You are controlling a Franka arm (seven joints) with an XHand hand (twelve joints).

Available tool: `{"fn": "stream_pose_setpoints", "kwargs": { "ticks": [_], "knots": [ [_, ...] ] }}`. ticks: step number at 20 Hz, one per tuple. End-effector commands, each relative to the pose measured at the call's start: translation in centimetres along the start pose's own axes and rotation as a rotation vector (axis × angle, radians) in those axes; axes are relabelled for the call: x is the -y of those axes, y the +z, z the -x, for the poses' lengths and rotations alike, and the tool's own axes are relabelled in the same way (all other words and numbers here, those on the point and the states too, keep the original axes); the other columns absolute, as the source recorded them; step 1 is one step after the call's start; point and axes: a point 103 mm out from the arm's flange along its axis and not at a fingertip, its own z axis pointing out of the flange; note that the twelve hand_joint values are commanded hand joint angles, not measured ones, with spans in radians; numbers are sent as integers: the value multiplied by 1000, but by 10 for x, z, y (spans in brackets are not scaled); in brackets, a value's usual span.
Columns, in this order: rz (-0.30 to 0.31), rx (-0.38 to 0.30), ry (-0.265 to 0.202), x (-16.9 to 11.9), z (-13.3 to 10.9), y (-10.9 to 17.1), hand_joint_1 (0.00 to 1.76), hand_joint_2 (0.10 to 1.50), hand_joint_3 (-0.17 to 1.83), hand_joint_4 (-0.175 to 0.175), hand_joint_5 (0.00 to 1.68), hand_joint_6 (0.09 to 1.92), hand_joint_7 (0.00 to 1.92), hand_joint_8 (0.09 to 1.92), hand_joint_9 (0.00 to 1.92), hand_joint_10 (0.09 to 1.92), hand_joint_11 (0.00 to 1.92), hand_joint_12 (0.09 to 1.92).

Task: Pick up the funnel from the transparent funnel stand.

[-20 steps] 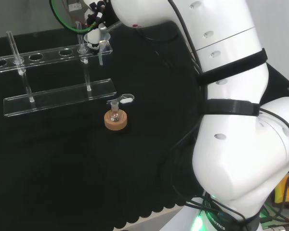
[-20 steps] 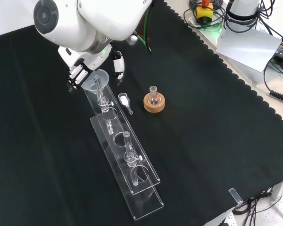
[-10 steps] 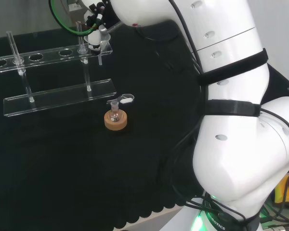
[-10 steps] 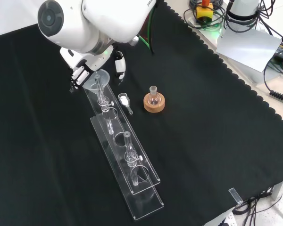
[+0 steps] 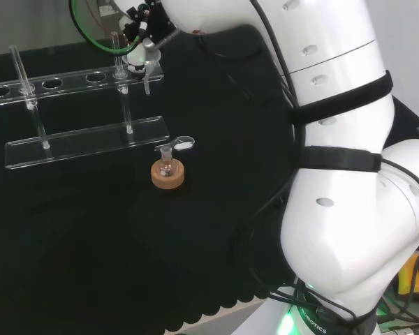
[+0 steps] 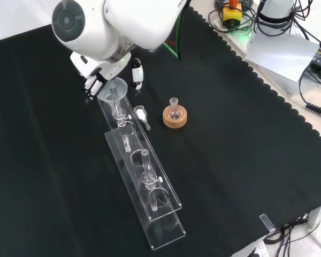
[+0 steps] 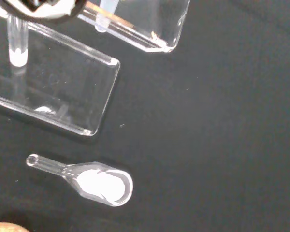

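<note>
You see the funnel point(image 6: 114, 87) sitting in the end hole of the stand point(image 6: 142, 174), at the end nearest the arm in the front view; its stem hangs down through the upper shelf. In the head view, the funnel point(image 5: 141, 61) is at the right end of the stand point(image 5: 84, 139), mostly covered by the hand point(image 5: 141, 28).

In the front view, the hand point(image 6: 99, 75) is right at the funnel: its fingers point(image 6: 91, 85) come down at the left of the rim and one more finger point(image 6: 137, 73) stands at the right of it. The fingers sit on both sides of the cone, but you cannot tell whether they pinch it or only stand beside it.

A small clear scoop point(image 6: 142, 115) with white powder lies on the cloth just beside the stand. The wrist view shows the scoop point(image 7: 94, 181) close up, its bowl full of white powder, apart from the stand's base plate point(image 7: 53, 92).

Next to the scoop, a small flask point(image 6: 174, 110) stands upright in a cork ring point(image 6: 175, 119). The head view shows the flask point(image 5: 167, 162) in front of the stand.
</note>
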Motion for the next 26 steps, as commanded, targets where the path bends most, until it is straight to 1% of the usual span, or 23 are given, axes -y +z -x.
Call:
{"fn": "stream_pose_setpoints", "kwargs": {
  "ticks": [1,4,9,13,19,23,26],
  "knots": [
    [82,66,43,16,7,-23,841,758,612,-2,689,414,649,613,971,425,591,1307],
    [89,57,64,31,17,-36,845,762,616,-2,667,502,655,610,988,413,598,1305],
    [99,49,96,62,36,-54,845,763,619,-10,618,508,628,605,988,410,596,1302],
    [109,33,113,90,46,-59,844,763,623,-14,567,515,593,612,981,410,594,1302],
    [130,6,122,135,53,-50,840,762,627,-20,522,536,571,637,978,416,594,1303],
    [129,6,119,161,47,-37,838,763,629,-25,498,530,567,641,978,418,596,1304],
    [116,10,113,177,38,-26,837,764,630,-28,488,527,563,643,978,419,601,1304]
  ]
}}
